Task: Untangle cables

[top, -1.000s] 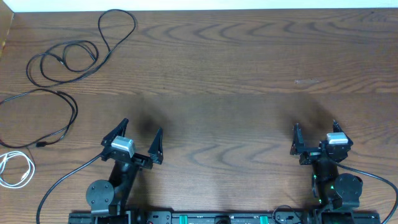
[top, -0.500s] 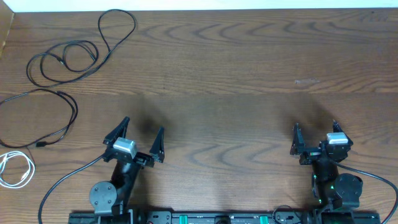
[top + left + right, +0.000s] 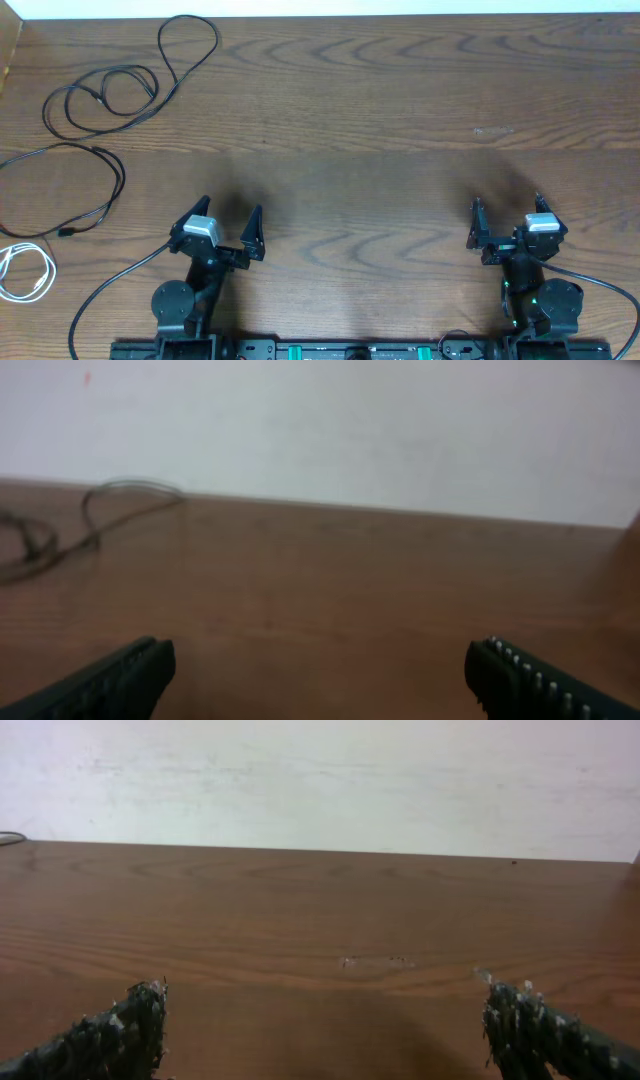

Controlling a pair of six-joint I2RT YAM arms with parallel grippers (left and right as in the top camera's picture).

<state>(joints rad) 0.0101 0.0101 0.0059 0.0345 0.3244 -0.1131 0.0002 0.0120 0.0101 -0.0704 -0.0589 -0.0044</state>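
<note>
The 3 cables lie apart from one another at the far left of the wooden worktop point(image 3: 380, 120). 1 black cable point(image 3: 161, 40) sprawls in loose loops near the back edge. A 2nd black cable point(image 3: 121, 178) curves just in front of it. The short white cable point(image 3: 48, 266) is looped at the left edge, nearest the arms. The left gripper point(image 3: 230, 205) hovers over bare wood with its fingers spread wide, holding nothing, well right of the cables. The right gripper point(image 3: 507, 201) is likewise wide open and empty, far across the worktop. The left wrist view shows a blurred black loop in the distance.
</note>
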